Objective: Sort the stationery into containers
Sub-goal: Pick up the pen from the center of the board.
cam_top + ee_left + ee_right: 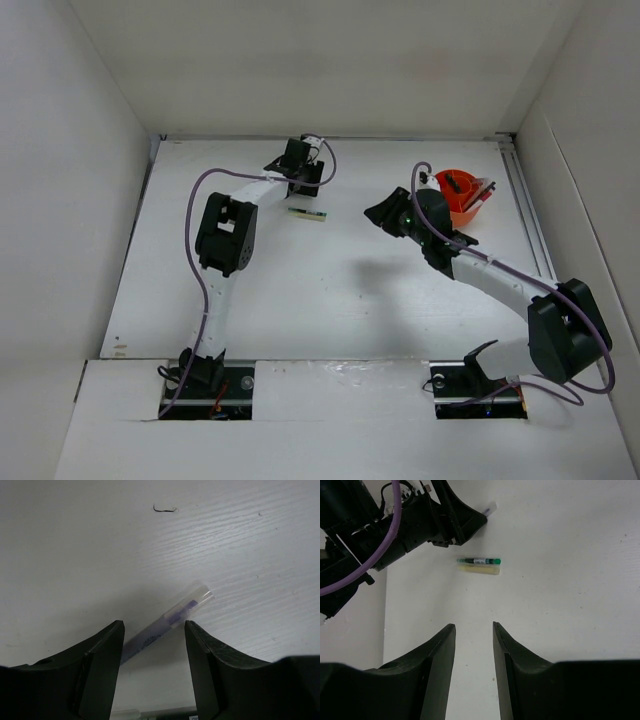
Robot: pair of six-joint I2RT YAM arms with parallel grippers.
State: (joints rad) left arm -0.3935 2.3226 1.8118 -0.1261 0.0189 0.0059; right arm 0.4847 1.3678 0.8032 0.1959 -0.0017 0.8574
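Recorded clear purple-tinted pen (pixel 167 622) flat on table (pixel 75 555), slanted between parted fingers of left gripper (pixel 152 630), unclamped. Recorded green marker and yellow marker (pixel 479 561) side by side on table, well ahead of right gripper (pixel 474 630), just beside left gripper. Recorded right gripper's fingers apart, nothing between. Recorded orange organiser (pixel 465 210) behind right gripper, near its wrist, items inside.

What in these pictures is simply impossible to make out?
Orange organiser: top view, the right arm covers its near side; contents too small to tell.
Purple pen: left wrist view, lower end hidden behind a finger of the left gripper.
Green marker: right wrist view, label print too small to read.
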